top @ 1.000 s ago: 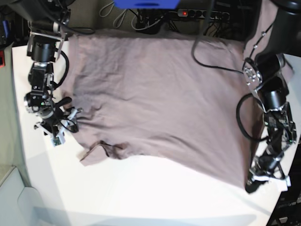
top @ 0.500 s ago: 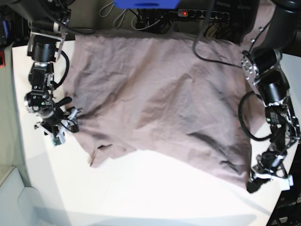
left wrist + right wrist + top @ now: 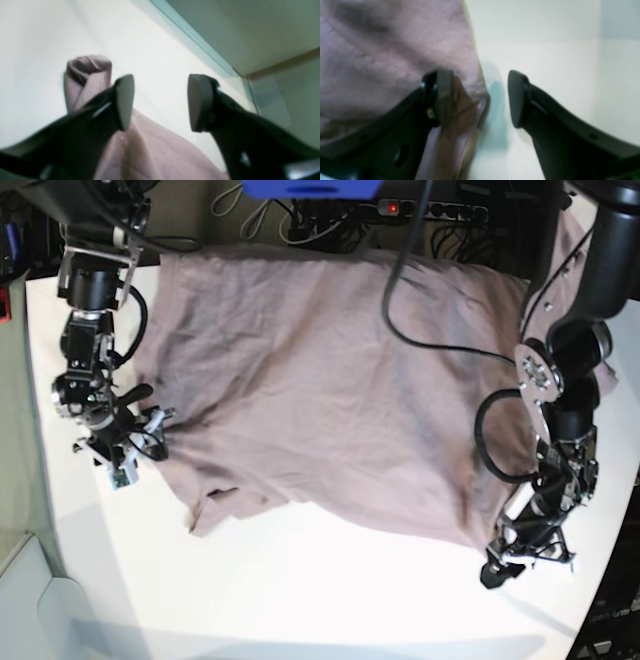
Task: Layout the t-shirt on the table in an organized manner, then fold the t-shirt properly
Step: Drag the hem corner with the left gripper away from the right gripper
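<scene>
Still on the layout step here, no folding yet. The t-shirt (image 3: 330,380) is spread across most of the counter (image 3: 300,600), but the near hem is bunched and rumpled. My left hand (image 3: 160,100) has its fingers apart with nothing between them, hovering right over the shirt's corner, with a little rolled-up bit of cloth just past one finger. My right hand (image 3: 480,97) is open too, sitting right at the shirt's side edge, one finger over the cloth. Next I'd guess I need to re-grab that hem and tug it flat.
</scene>
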`<state>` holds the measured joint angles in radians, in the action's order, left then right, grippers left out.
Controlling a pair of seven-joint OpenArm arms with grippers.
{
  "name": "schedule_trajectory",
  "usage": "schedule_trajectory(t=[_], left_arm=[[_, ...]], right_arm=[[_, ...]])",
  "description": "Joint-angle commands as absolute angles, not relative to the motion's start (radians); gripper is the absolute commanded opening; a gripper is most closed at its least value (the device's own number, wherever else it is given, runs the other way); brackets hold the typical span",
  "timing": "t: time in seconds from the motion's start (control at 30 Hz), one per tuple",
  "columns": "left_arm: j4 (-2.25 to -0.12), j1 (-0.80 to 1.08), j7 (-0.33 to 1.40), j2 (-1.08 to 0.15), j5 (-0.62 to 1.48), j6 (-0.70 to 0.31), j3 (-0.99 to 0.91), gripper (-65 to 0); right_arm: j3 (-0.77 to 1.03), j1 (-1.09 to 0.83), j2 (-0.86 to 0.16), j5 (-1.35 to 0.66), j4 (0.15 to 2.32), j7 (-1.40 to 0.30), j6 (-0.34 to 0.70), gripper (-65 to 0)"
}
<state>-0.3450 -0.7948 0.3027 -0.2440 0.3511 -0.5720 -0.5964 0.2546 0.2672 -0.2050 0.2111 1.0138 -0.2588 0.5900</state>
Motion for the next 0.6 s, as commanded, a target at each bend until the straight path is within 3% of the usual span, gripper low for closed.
schedule_trajectory(t=[0.0, 0.1, 0.27, 0.37, 0.57], left_arm=[[-0.386, -0.837, 0.309, -0.259, 0.371, -0.595, -0.601, -28.2], [-0.493, -0.785, 0.427, -0.263, 0.372, -0.602, -0.602, -30.4], [-0.848, -0.552, 0.588, -0.263, 0.398, -0.591, -0.677, -48.7], [-0.970, -0.412, 0.625, -0.263, 0.406, -0.590, -0.746, -55.8], [-0.951, -0.278, 0.622, -0.263, 0.398, -0.599, -0.814, -59.9]], right_arm=[[0.255, 0.275, -0.217, 0.234, 1.023, -0.280, 0.593, -30.7], [0.255, 0.275, -0.214, 0.234, 1.023, -0.280, 0.593, -30.7], [0.255, 0.282, -0.213, 0.234, 1.023, -0.278, 0.593, -30.7], [0.255, 0.285, -0.213, 0.234, 1.023, -0.278, 0.593, -30.8], [0.255, 0.314, -0.213, 0.232, 1.024, -0.277, 0.593, -36.0]])
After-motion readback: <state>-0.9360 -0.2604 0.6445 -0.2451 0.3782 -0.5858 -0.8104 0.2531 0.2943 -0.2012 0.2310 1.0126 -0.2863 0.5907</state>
